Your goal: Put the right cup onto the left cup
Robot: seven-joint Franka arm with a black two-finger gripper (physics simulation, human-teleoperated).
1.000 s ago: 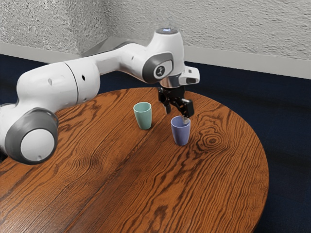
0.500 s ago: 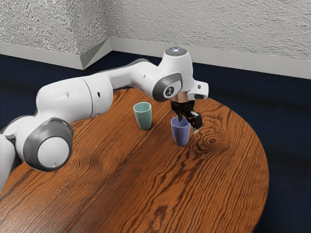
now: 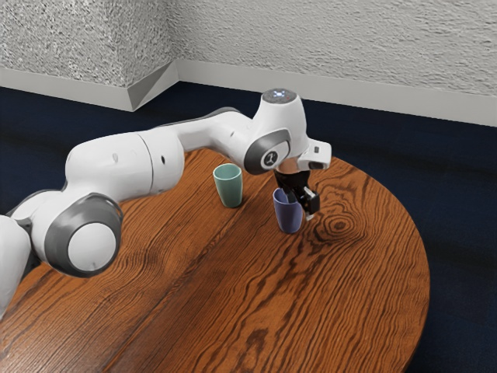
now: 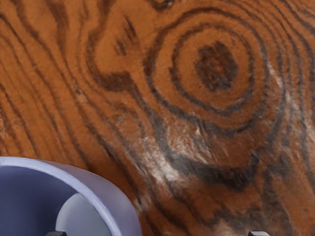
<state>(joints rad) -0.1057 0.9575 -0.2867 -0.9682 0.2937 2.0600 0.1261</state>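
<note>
"Where did we have the violet cup (image 3: 288, 217)?"

"Upright on the worktop (image 3: 233, 311). With twelve at the top of the exterior view, the teal cup (image 3: 229, 186) stood upright at its ten o'clock, a little apart. We took the violet one for the right cup, the one to be moved."

"And our gripper (image 3: 299, 203)?"

"Open and low at the cup's one to two o'clock, gripping nothing. In the wrist view, the inner fingertip (image 4: 56, 233) was over the cup's mouth and the outer fingertip (image 4: 258, 233) lay beyond the rim, well apart from it."

"So we were at the approach, with no grasp made."

"That was our reading. If we meant to pinch the rim, we had to even up the gap on both sides of it, lower straight, then close. Closing off-centre, we risked dragging or tipping the cup. After that came a lift above the teal rim and a carry toward ten o'clock."

"Had we room for it?"

"Plenty of bare wood toward six o'clock. The worktop's edge curved past at two and three o'clock, well apart from the cup. Our arm (image 3: 124, 167) came in from nine and ten, its forearm passing on the teal cup's twelve o'clock side, so we judged that the tighter quarter. The carry itself looked short, with nothing standing between the cups."
</note>
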